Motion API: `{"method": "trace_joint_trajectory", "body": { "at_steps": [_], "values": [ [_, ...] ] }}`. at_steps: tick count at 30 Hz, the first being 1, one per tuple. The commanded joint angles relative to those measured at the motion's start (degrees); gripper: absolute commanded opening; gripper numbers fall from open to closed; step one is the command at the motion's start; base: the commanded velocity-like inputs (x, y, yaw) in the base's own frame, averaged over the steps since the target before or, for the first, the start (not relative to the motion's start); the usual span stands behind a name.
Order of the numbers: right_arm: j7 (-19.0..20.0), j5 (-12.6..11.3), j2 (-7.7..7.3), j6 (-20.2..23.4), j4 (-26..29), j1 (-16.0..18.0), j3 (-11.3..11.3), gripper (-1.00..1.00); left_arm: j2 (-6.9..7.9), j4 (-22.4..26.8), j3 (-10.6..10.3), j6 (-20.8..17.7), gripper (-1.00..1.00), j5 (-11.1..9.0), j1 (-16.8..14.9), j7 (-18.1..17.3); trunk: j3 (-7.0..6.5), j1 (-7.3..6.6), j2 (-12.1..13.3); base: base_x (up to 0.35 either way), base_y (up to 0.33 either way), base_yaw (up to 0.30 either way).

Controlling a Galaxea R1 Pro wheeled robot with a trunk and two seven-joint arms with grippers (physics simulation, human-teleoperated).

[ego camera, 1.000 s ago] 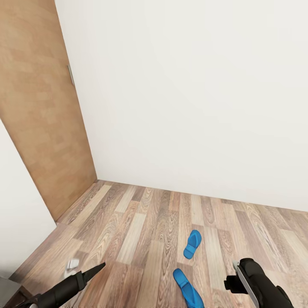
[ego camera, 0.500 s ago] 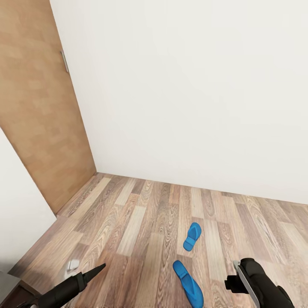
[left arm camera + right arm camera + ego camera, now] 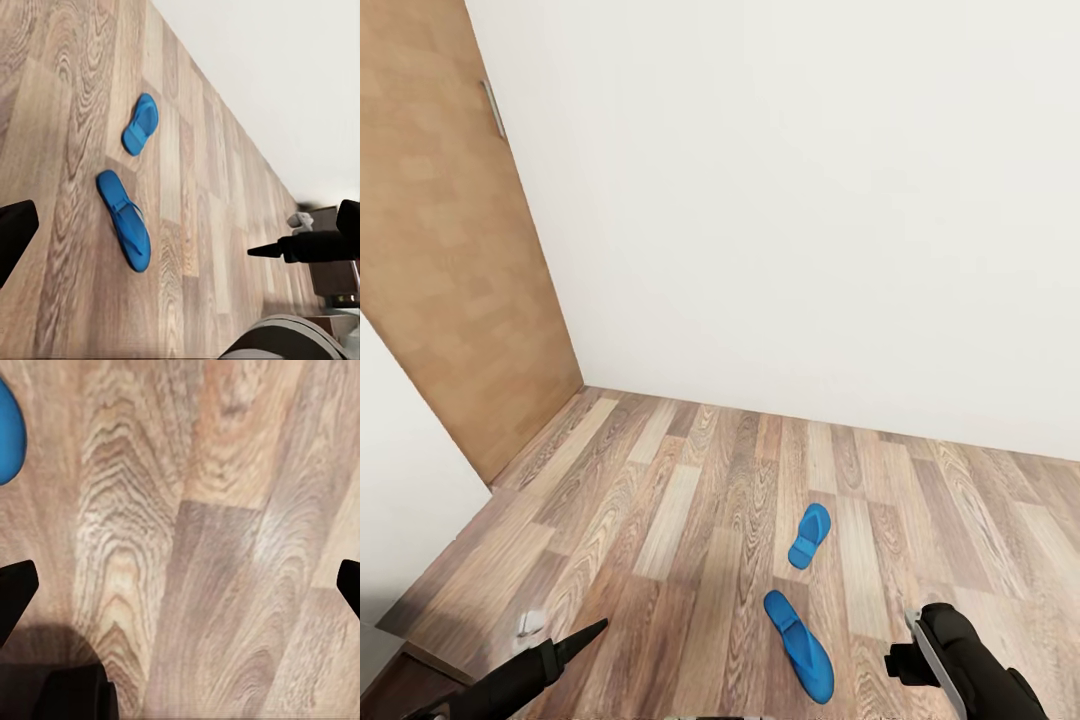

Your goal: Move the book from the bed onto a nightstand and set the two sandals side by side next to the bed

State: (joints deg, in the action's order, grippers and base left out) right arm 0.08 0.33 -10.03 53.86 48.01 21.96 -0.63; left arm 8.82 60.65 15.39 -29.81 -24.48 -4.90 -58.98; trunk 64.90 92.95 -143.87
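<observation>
Looks forward and down into a room corner: white wall (image 3: 810,200) ahead, plain brown door (image 3: 450,250) at the left, brown wood-plank floor (image 3: 680,500) below. Finds both bright blue flip-flops flat on that floor, straps up, well out from the wall. Places the nearer sandal (image 3: 798,645) just ahead of the robot, between the two arms and closer to the right one, lying at a slant. Places the farther sandal (image 3: 810,536) a little beyond it toward the wall, apart from it and turned at a different angle, so not side by side. Holds the left tool (image 3: 575,640) low at the left, above the floor, one dark pointed finger aimed forward, touching nothing. Holds the right tool (image 3: 920,650) low at the right, near the nearer sandal yet clear of it. Catches a small pale object (image 3: 528,625) on the floor just ahead of the left tool; too small to identify. From the left wrist, takes in both sandals (image 3: 126,219) (image 3: 141,124) on the planks, with the tool's (image 3: 181,225) dark fingertips at opposite edges of the picture, spread wide and empty. From the right wrist, looks onto bare planks with a sliver of blue sandal at one edge; cannot tell which one. Shows that tool (image 3: 180,589) likewise spread wide, pinching nothing.
</observation>
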Motion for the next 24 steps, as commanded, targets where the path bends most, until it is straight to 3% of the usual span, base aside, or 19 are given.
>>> {"method": "trace_joint_trajectory", "body": {
  "at_steps": [1, 24],
  "values": [
    [0.01, 0.03, 0.04, 0.24, 0.06, 0.02, -0.03, 1.0, -0.01, 0.0, -0.02, -0.37, 1.0, -0.28, -0.02, -0.08, 0.28, 0.01, -0.04, 0.0, 0.0, 0.0],
    [0.01, 0.23, 0.18, 0.24, 0.06, 0.02, 0.08, 1.0, -0.03, 0.0, -0.04, 0.46, 1.0, -0.3, -0.02, -0.13, 5.37, 0.6, -0.34, 0.0, 0.0, 0.0]
  ]
}}
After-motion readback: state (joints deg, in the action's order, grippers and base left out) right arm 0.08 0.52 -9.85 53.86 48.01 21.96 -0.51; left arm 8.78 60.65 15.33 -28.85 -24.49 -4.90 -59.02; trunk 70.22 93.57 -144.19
